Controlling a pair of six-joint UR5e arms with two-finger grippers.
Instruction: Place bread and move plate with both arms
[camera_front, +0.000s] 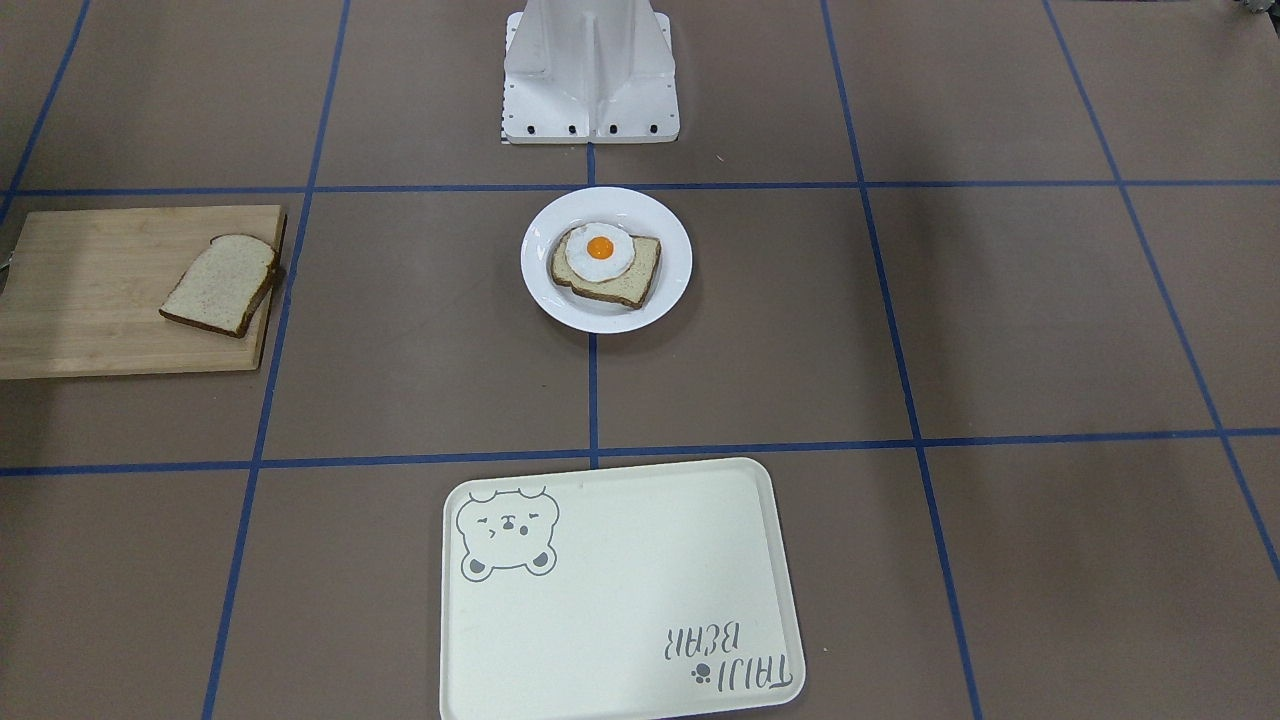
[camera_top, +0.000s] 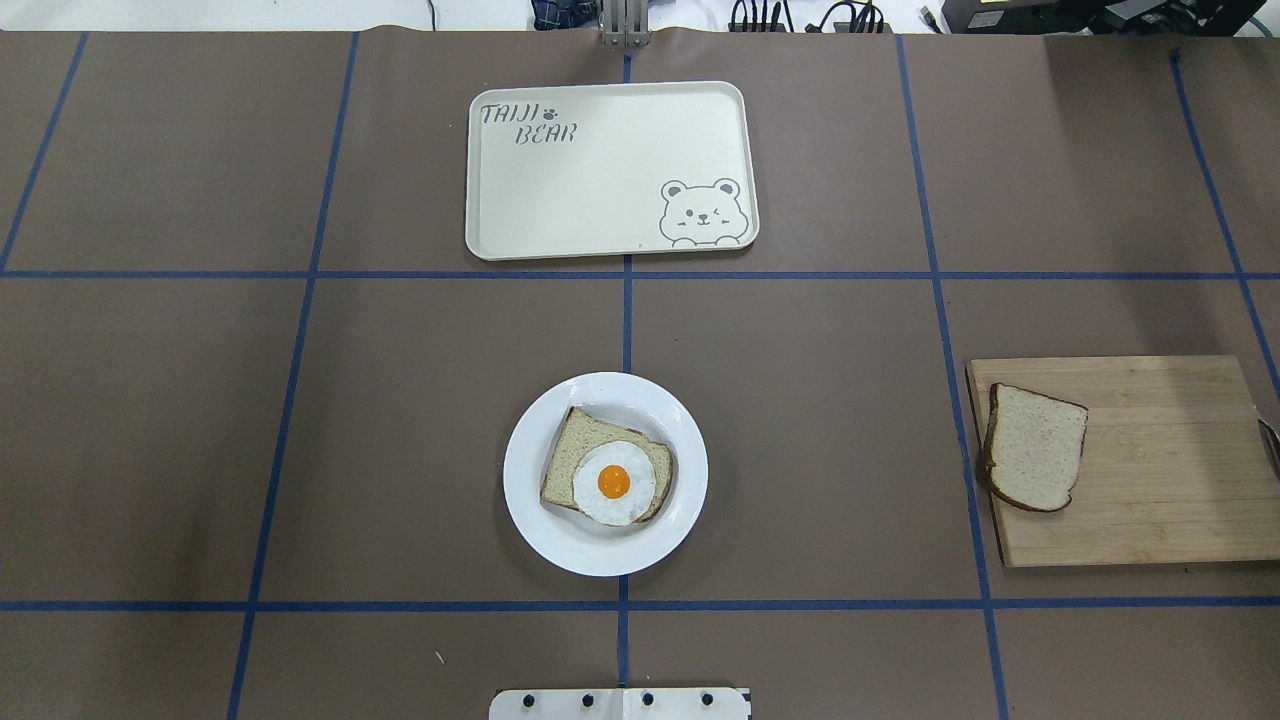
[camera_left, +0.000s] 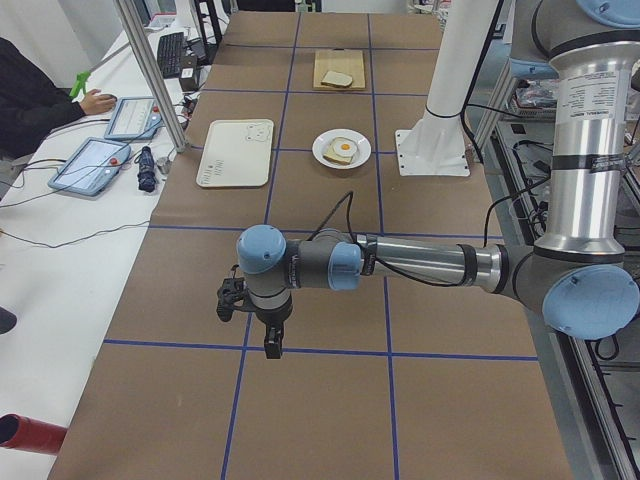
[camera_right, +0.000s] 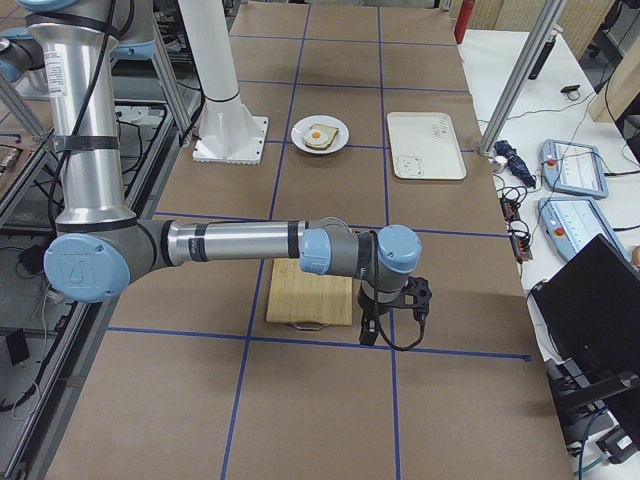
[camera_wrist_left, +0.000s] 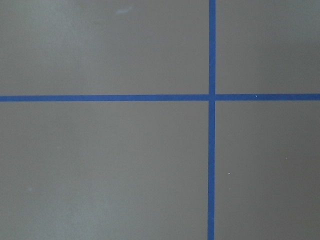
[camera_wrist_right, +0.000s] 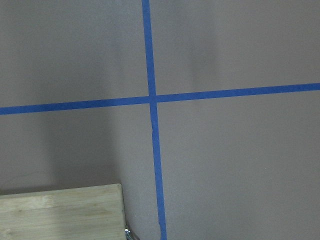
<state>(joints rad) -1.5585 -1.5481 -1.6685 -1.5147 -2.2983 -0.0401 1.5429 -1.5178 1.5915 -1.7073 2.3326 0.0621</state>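
The bread (camera_top: 1035, 447) is lying on the board (camera_top: 1150, 480). The right gripper (camera_right: 368, 330) is hovering off the board's other end, and the left gripper (camera_left: 272, 345) is hovering well apart. I cannot tell whether either is open.

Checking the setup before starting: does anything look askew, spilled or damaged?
Nothing spilled or damaged. The plain tan bread slice lies rotated at the very edge of the pale wooden cutting board, its crust about level with the board's side.

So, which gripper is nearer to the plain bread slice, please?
Right. The right gripper hangs just off the cutting board holding the bread; the left gripper hangs far beyond the plate.
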